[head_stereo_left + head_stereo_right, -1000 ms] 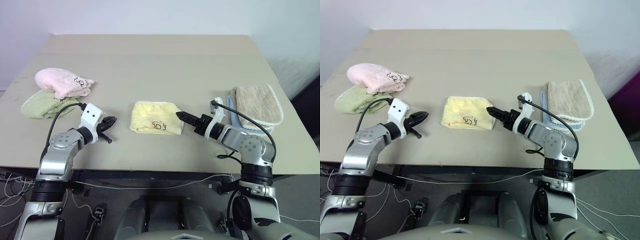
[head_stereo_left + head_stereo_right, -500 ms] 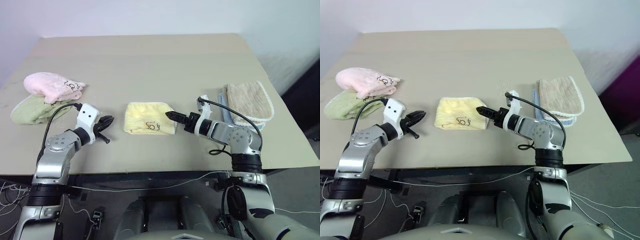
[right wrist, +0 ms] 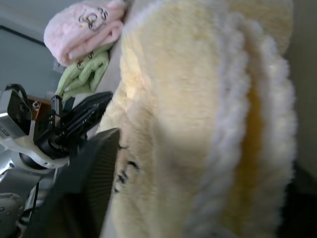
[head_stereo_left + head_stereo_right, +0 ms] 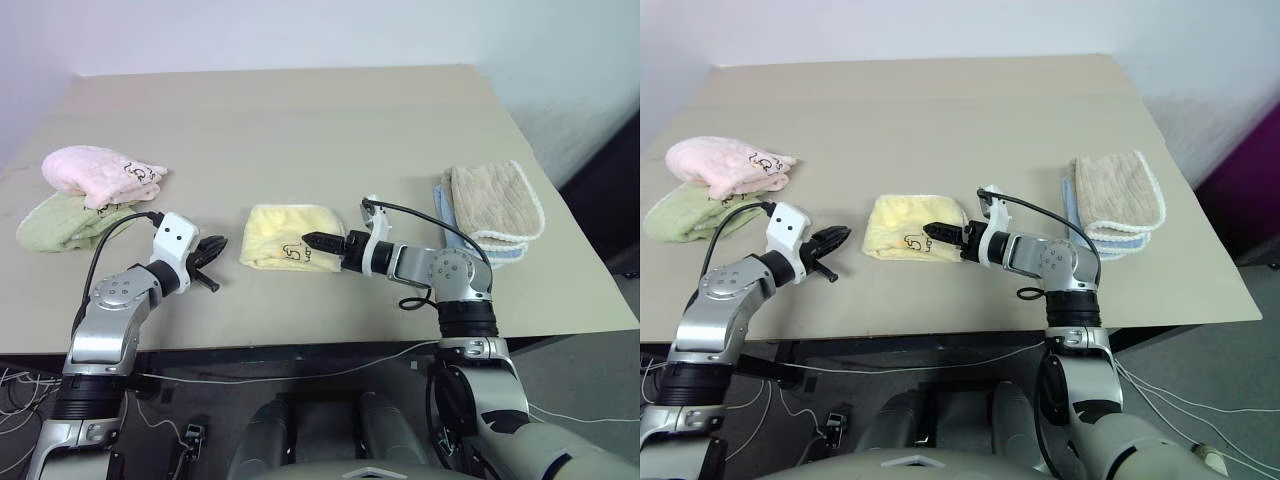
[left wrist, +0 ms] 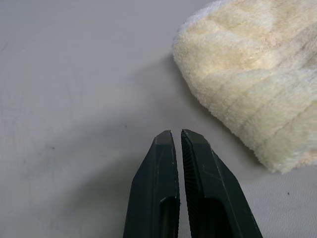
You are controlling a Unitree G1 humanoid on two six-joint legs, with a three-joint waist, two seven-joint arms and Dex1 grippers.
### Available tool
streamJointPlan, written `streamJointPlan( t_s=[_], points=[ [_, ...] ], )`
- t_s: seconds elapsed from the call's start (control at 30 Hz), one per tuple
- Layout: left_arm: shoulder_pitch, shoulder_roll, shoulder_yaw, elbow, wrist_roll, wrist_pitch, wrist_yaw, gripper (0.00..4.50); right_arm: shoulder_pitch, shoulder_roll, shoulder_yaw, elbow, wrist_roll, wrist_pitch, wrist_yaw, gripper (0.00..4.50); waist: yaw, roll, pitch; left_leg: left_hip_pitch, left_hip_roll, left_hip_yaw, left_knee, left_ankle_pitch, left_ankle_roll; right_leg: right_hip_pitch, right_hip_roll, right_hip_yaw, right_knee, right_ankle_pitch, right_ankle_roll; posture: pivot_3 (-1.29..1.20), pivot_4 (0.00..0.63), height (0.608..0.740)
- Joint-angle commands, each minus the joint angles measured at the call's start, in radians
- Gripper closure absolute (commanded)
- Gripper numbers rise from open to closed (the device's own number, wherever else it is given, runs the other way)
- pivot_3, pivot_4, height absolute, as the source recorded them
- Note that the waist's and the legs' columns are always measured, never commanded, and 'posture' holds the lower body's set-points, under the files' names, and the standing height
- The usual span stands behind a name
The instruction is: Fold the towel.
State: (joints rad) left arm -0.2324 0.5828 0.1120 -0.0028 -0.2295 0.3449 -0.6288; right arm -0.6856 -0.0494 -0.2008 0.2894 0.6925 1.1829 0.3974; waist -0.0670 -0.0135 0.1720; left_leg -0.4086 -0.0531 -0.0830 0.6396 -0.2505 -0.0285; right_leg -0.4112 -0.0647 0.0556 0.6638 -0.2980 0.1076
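Now the right gripper (image 4: 312, 240) has slid left from beside the towel (image 4: 290, 238) onto its near right edge; the jaws, wide a second ago, are closing around the folded layers, though whether they've actually pinched cloth yet I can't tell. Left gripper (image 4: 214, 247) hasn't budged, shut on nothing, parked on the table (image 4: 300, 130) just left of the towel. Towel's already a compact bundle mid-table near the front edge, so this looks like a grab for one last fold or tidy-up.
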Motion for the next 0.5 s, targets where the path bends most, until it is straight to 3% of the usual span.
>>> streamJointPlan(
  t_s=[0.03,0.23,0.43,0.5],
  points=[
    [-0.008,0.001,0.012,-0.019,-0.003,-0.015,0.000,4.20,0.001,0.015,-0.017,-0.014,0.030,0.019,0.000,2.29,0.002,0.000,0.000,0.000,0.000,0.000,0.000,0.000,0.000,0.000,0.000,0.000,0.000,0.000,0.000,0.00,0.150,0.740],
    [-0.022,0.000,0.001,-0.007,0.002,-0.019,-0.002,4.20,0.017,0.026,-0.058,-0.048,0.058,0.032,-0.017,4.38,0.005,0.000,0.000,0.000,0.000,0.000,0.000,0.000,0.000,0.000,0.000,0.000,0.000,0.000,0.000,0.00,0.150,0.740],
    [-0.022,-0.003,-0.003,-0.009,0.003,-0.021,-0.002,4.20,0.010,0.044,-0.172,-0.149,0.154,0.012,-0.064,4.47,0.013,0.000,0.000,-0.001,-0.001,0.000,0.000,0.000,0.000,0.000,-0.001,0.000,0.000,0.000,0.000,0.00,0.150,0.740],
    [-0.016,-0.005,-0.002,-0.016,0.001,-0.021,-0.001,4.20,-0.028,0.016,-0.261,-0.191,0.191,-0.035,-0.123,4.47,0.019,0.000,0.000,-0.001,-0.001,0.000,0.000,0.000,0.000,0.000,-0.001,0.000,0.000,0.000,0.000,0.00,0.150,0.740]
  ],
)
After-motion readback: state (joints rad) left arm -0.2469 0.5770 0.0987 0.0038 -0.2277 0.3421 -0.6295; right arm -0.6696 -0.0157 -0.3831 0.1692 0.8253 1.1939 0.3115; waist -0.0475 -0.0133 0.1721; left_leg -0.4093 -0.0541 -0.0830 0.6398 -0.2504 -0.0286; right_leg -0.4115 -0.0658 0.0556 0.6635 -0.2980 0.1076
